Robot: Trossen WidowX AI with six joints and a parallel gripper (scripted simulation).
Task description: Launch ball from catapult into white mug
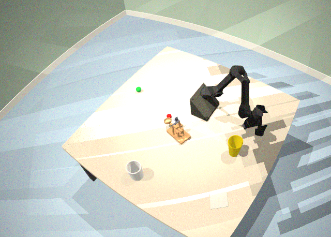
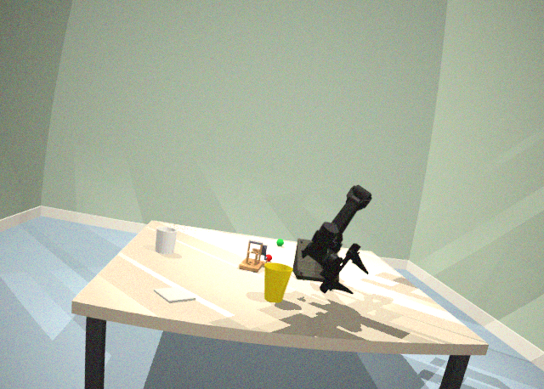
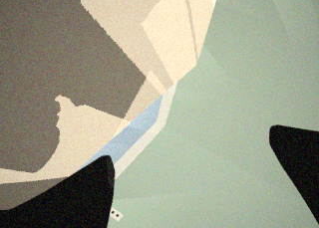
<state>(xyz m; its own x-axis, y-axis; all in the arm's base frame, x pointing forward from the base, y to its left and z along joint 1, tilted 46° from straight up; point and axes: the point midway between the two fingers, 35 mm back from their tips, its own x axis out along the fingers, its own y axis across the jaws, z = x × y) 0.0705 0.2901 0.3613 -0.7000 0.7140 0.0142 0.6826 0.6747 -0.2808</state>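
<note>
One yellow cup (image 1: pixel 234 149) (image 2: pixel 275 284) stands near the wide-open tool (image 1: pixel 266 119) (image 2: pixel 359 283) (image 3: pixel 191 143). In the exterior view, the white mug (image 1: pixel 135 172) (image 2: pixel 165 240) is toward the table's (image 1: pixel 106 138) (image 2: pixel 219 306) (image 3: pixel 174 44) far left corner. The red ball (image 1: pixel 168 115) (image 2: pixel 269 257), beside the catapult (image 1: pixel 184 139) (image 2: pixel 249 266), and green ball (image 1: pixel 138 89) (image 2: pixel 280 242) lie well apart from the tool. The top view crops the table's lowest corner.

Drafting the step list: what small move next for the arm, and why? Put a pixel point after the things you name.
Probably swing the open claw (image 1: pixel 264 120) (image 2: pixel 359 283) (image 3: pixel 194 151) back toward the red ball (image 1: pixel 168 115) (image 2: pixel 269 257), as it lies outside the catapult's cup (image 1: pixel 167 120), and the claw hangs off beyond the yellow cup (image 1: pixel 234 146) (image 2: pixel 276 282).
</note>
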